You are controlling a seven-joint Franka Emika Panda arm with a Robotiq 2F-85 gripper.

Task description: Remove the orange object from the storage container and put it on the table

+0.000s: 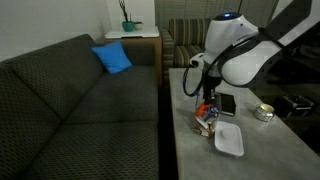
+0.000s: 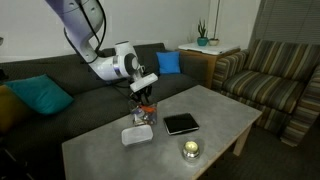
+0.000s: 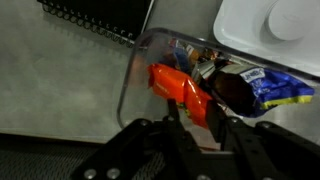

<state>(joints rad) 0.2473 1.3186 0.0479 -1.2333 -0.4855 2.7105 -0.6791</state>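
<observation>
The orange object (image 3: 176, 84) is a small orange-red packet lying in the clear storage container (image 3: 134, 72), beside a blue wrapper (image 3: 277, 87) and a dark item. My gripper (image 3: 196, 120) reaches down into the container, and its two fingers are part open above the near end of the orange packet. In both exterior views the gripper (image 1: 207, 103) (image 2: 143, 104) sits low over the container (image 1: 205, 119) (image 2: 146, 118) on the grey table (image 1: 262, 152) (image 2: 212, 105). The packet is not lifted off the container floor.
A white square tray (image 1: 229, 139) (image 2: 136, 135) lies next to the container. A black notebook (image 1: 227, 104) (image 2: 181, 123) and a round metal tin (image 1: 264, 113) (image 2: 190, 150) lie on the table. A grey sofa (image 1: 70, 100) runs along the table's side.
</observation>
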